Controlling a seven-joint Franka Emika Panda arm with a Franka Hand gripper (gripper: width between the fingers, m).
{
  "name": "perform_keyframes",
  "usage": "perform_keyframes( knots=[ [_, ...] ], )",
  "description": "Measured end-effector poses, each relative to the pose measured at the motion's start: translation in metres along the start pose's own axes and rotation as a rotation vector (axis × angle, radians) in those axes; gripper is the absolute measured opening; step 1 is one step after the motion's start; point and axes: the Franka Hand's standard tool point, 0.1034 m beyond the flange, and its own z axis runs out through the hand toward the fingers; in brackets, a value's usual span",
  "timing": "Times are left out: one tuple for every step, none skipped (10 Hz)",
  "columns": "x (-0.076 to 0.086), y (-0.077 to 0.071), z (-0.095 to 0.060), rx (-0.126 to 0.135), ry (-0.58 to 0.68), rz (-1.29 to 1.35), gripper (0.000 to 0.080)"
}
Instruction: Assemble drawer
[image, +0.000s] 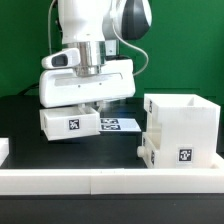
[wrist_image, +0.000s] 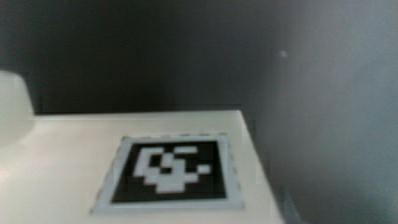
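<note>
The tall hollow white box (image: 183, 120) of the drawer stands at the exterior view's right, with a tag on its front. One knobbed tray (image: 150, 150) sits low against its left side. The other white tray (image: 68, 122) is at the exterior view's left, tag facing front. My gripper (image: 89, 104) is straight above this tray, its fingers close together at the tray's top edge. In the wrist view a white face of the tray (wrist_image: 71, 150) with its tag (wrist_image: 169, 170) fills the lower part, very close and blurred. My fingertips are hidden there.
The marker board (image: 120, 125) lies flat on the dark table between the tray and the box. A low white border rail (image: 110, 181) runs along the front. A green wall is behind.
</note>
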Motion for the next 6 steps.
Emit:
perform_keyframes(
  knots=[
    [0.006, 0.002, -0.005, 0.014, -0.012, -0.052, 0.0042],
    [0.014, 0.004, -0.008, 0.021, -0.013, -0.064, 0.0042],
    [0.011, 0.003, -0.005, 0.02, -0.013, -0.072, 0.0042],
    [0.01, 0.003, -0.005, 0.02, -0.016, -0.153, 0.0042],
    [0.006, 0.008, -0.003, 0.018, -0.015, -0.291, 0.0042],
    [-0.006, 0.019, 0.002, 0.022, -0.019, -0.44, 0.0042]
  ],
)
